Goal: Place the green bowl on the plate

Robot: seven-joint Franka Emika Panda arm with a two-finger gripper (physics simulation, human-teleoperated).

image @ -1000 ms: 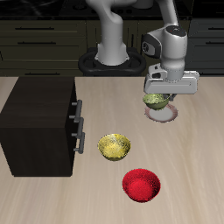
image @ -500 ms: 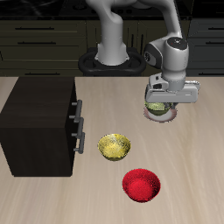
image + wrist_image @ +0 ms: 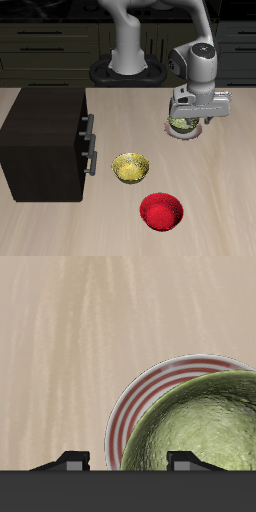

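The green bowl [image 3: 181,125] sits upright on the plate [image 3: 187,134], toward the back of the table. In the wrist view the bowl [image 3: 200,426] covers much of the plate, whose red-striped rim [image 3: 128,406] shows beside it. My gripper [image 3: 183,119] is low, directly over the bowl. In the wrist view my gripper [image 3: 125,461] straddles the bowl's rim, with one finger inside the bowl and one outside. The fingers stand wide apart and do not press the rim, so the gripper is open.
A dark cabinet [image 3: 45,145] stands on the table across from the plate. A yellow bowl [image 3: 130,167] and a red bowl [image 3: 160,211] sit nearer the table's front edge. A black stove plate [image 3: 125,70] lies at the back by the robot's base.
My gripper came down with the green bowl, from a little above the plate to resting on it. The fingers have spread apart from the rim.
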